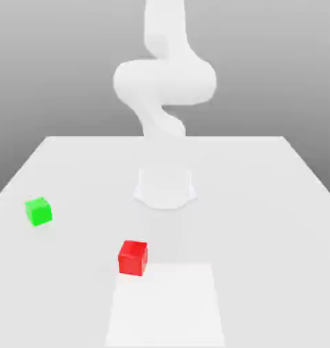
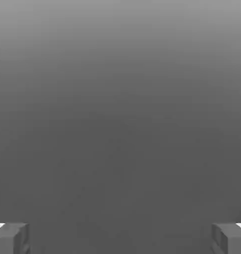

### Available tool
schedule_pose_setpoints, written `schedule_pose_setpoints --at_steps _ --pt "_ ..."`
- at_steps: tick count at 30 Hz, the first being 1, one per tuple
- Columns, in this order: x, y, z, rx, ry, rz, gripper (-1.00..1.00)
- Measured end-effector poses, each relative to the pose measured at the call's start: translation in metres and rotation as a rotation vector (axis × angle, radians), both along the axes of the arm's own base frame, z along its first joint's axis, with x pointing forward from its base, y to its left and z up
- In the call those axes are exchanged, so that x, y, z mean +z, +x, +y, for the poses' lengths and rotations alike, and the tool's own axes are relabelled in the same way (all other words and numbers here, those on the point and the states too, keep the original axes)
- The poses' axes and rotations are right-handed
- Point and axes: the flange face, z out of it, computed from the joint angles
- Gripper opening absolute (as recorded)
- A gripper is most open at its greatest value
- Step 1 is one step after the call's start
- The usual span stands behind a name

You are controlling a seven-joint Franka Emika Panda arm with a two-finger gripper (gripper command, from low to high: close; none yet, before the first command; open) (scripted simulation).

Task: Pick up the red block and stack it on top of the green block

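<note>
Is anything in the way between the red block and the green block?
No, nothing visible stands between the red block and the green block, just bare table.

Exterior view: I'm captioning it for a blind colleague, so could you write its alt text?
A red cube rests by a pale square on a light table; a green cube sits apart, toward the exterior view's left. Behind stands a white robot arm.

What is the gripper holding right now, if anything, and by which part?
Nothing is held: the gripper is open with nothing between its fingers. The red block and green block both sit on the table.
</note>
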Motion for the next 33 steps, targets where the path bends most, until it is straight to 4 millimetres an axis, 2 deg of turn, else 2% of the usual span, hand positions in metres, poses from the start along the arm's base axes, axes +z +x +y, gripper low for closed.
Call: schedule_pose_setpoints --at_steps 4,7,9,13,18,20,24,25,31,33 --pt "-0.099 0.031 -0.015 -0.034 -0.001 0.147 0.00" --pt "-0.174 0.038 -0.027 -0.060 0.005 0.257 0.00" --pt "-0.225 0.035 -0.035 -0.077 0.011 0.332 0.00" --pt "-0.326 0.008 -0.050 -0.113 0.033 0.493 0.00" --pt "-0.451 -0.049 -0.060 -0.156 0.073 0.692 0.00" --pt "-0.476 -0.056 -0.060 -0.160 0.076 0.713 0.00" --pt "-0.510 -0.060 -0.061 -0.162 0.077 0.720 0.00" --pt "-0.515 -0.061 -0.061 -0.162 0.077 0.720 -1.00" --pt "-0.518 -0.061 -0.061 -0.163 0.078 0.721 -1.00" --pt "-0.510 -0.060 -0.061 -0.163 0.077 0.721 -1.00"
